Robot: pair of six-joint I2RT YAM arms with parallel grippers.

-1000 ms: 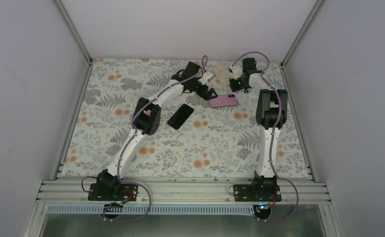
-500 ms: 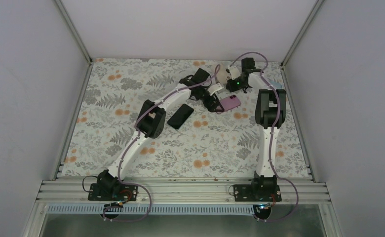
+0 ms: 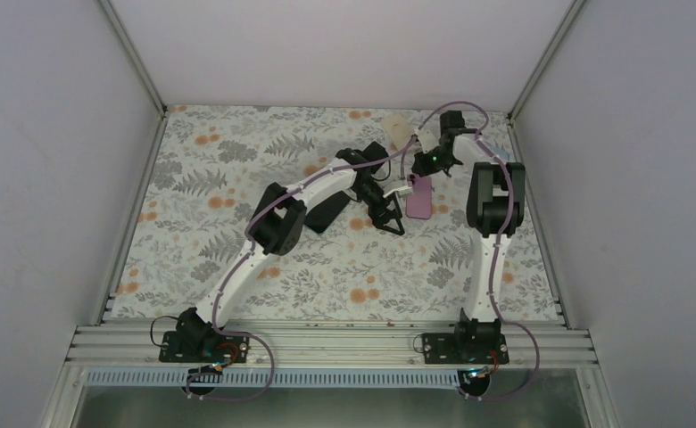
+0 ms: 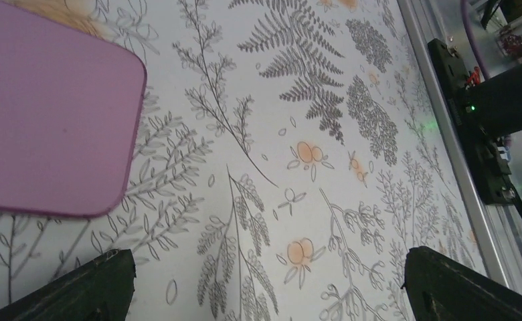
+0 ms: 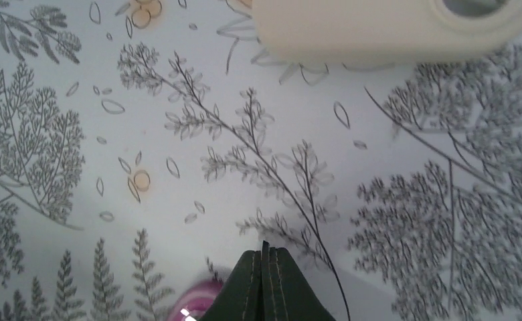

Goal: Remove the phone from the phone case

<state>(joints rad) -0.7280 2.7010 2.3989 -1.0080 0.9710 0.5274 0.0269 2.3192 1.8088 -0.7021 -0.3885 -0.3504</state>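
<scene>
— What do you have, starting from the arm bases?

— Nearest me, both arms rise from the near edge of the table [image 3: 237, 267], which has a fern-and-flower print. The left arm reaches far out and to the right, across the middle of the table. Its forearm passes over the black phone [image 3: 329, 217], which lies flat on the print just left of centre. The arm covers part of it.

— So where is the phone relative to its case?

— Out of it, as far as I can see. The pink phone [image 3: 418, 197] lies flat by itself, to the right of the black phone and clearly apart from it, with its long side running away from me.

— And the left gripper?

— The left gripper [image 4: 265, 267] hangs low just beside the pink phone, on the phone's left. Its jaws are spread wide with nothing between them. On my left wrist view a rounded corner of the pink phone fills the upper left, and both black fingers [image 4: 84, 287] stand over bare print.

— And the right one?

— The right gripper [image 5: 265, 267] is at the far end of the pink phone, and its two fingers are pressed together with no gap. A sliver of pink shows beside the fingers at the bottom of that wrist view. I cannot tell whether they touch the phone.

— Anything beyond that?

— A cream phone case lies near the far edge, past the right gripper.
</scene>
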